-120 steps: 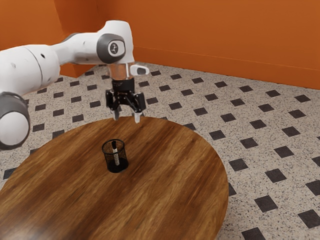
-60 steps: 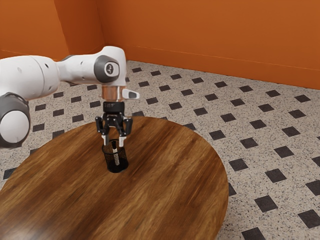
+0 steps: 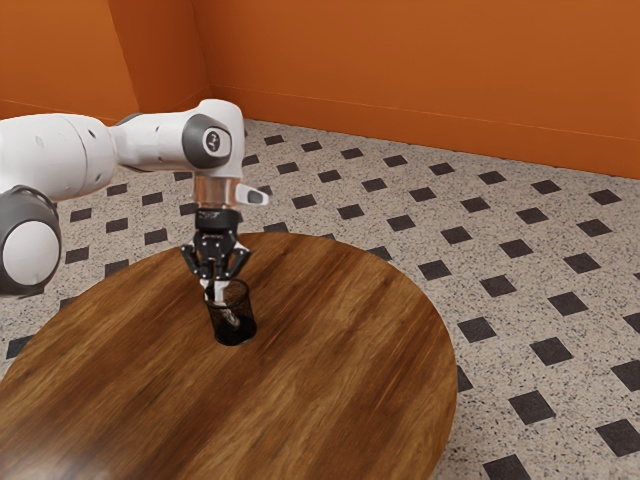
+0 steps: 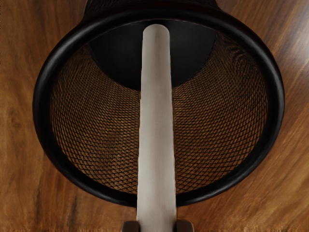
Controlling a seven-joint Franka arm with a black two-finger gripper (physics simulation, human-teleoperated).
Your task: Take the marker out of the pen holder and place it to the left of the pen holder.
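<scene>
My gripper (image 3: 215,292) is at the pen holder's rim in the exterior view, its fingers drawn together around the marker's upper end. The black mesh pen holder (image 3: 234,334) stands upright on the table. The marker (image 3: 233,318) leans inside it, its top tilted toward the exterior view's left. In the wrist view the pale marker (image 4: 156,121) runs from inside the pen holder (image 4: 277,101) across the rim to between the two dark fingertips of the gripper (image 4: 157,226), which touch it from both sides.
The round wooden table (image 3: 330,390) carries the pen holder near its middle, with wood surface around it. A tiled floor (image 3: 530,300) and an orange wall (image 3: 430,70) lie beyond.
From above the far table edge, my gripper has come down to the pen holder, then shifted toward the exterior view's left and shut on the marker. The marker's top has tilted that way.
</scene>
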